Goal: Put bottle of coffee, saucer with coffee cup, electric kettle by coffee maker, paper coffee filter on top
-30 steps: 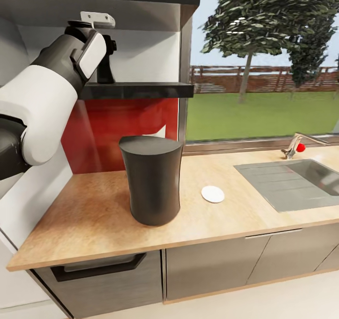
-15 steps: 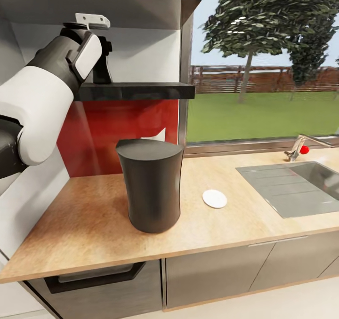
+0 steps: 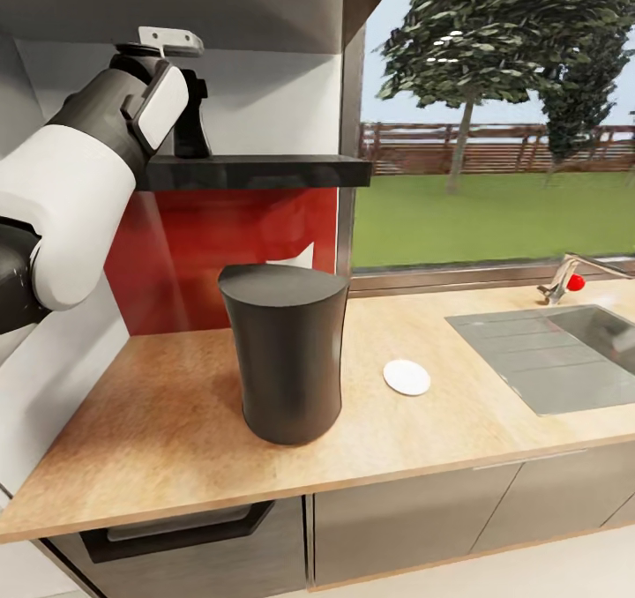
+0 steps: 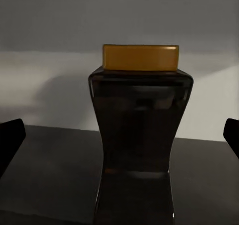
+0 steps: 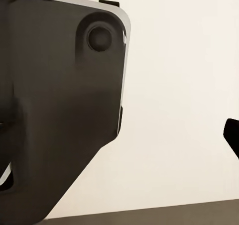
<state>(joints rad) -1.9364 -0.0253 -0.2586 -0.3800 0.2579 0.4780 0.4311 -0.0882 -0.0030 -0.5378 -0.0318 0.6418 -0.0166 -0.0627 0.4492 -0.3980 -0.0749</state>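
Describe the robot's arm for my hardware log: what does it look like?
The left arm has a glossy white rounded shell between dark grey and black segments, with a white panel and a light grey bracket near the wrist. Its jaws appear as black tips in the left wrist view.

Upright brown bottle of coffee [image 4: 140, 135] on kitchen shelf [image 3: 256, 171]; saucer [image 3: 407, 377] beside coffee maker [image 3: 284, 351], seemingly apart.

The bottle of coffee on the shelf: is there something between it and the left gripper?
Nothing visible. In the left wrist view the bottle of coffee stands upright on the kitchen shelf, centred between the two open fingertips, and the gap in front of it holds nothing else. The left gripper is already at shelf height.
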